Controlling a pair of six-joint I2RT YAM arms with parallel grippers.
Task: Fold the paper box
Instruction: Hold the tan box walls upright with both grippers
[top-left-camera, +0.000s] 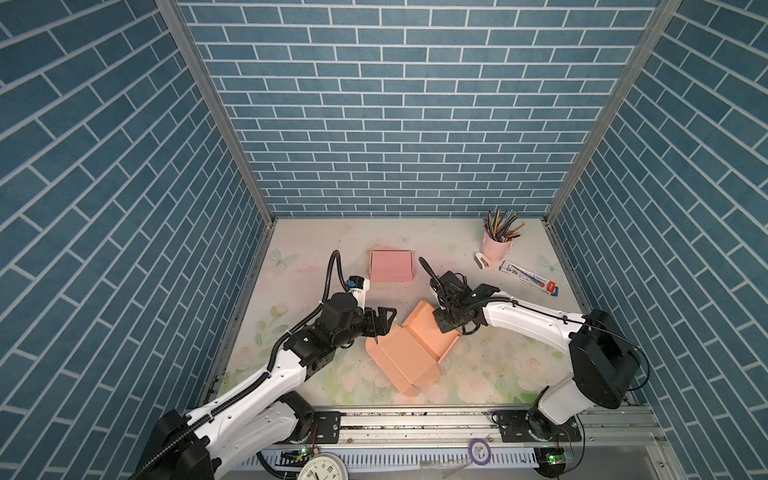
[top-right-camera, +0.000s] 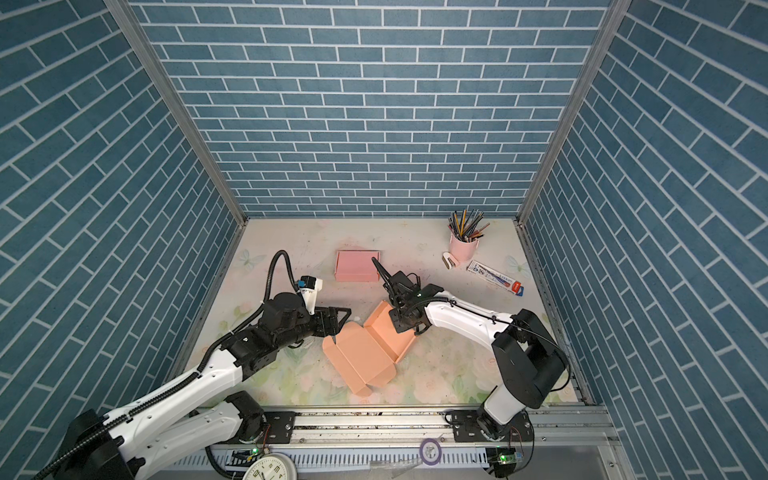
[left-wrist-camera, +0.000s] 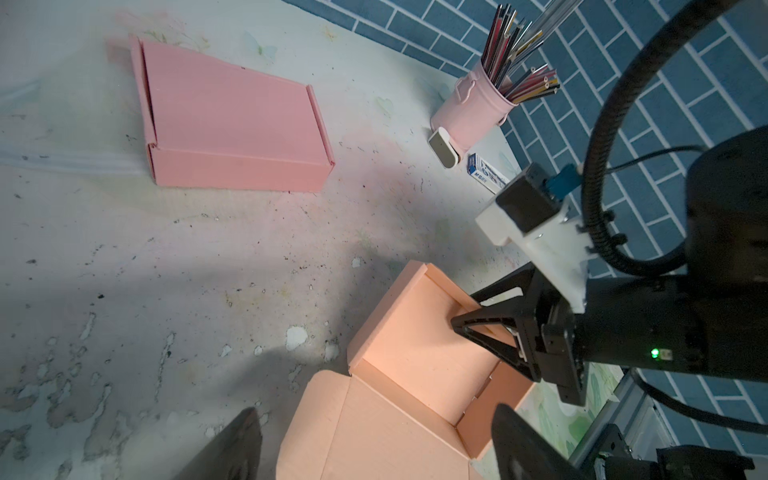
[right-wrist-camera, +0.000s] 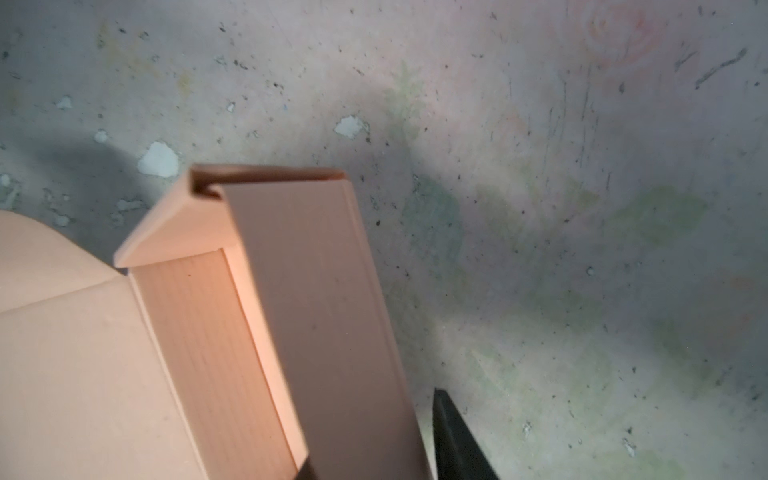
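1. Left gripper (top-left-camera: 383, 325): lower left of centre in both top views. The fingers (left-wrist-camera: 237, 444) are spread wide and carry nothing. The gripper sits at the left corner of the paper box, above the card and not touching it.

2. Pink box (top-left-camera: 390, 266): fully folded and shut, lying flat on the tabletop (top-left-camera: 453, 245). It is above centre, well apart from both grippers.

3. Paper box (top-left-camera: 409, 357): peach card, part-folded, lying at a slant on the tabletop just below centre, between the two grippers. Its broad panels lie flat toward the lower edge of the frame. The upper right end has walls standing, and one long side flap there is tilted up off the surface.

4. Right gripper (left-wrist-camera: 463, 309): right of centre in both top views, reaching in over the upper right end of the paper box. Its fingers pinch the raised side flap, one on each face. The right wrist view shows the flap running down beside one dark finger (right-wrist-camera: 457, 440).

5. White stapler (top-left-camera: 482, 261): upper right, just beside the foot of the cup.

6. Pink cup (top-left-camera: 495, 246): upper right, upright, full of pencils.

7. Pen pack (top-left-camera: 528, 276): flat on the tabletop, right of the cup, lying at a slant.
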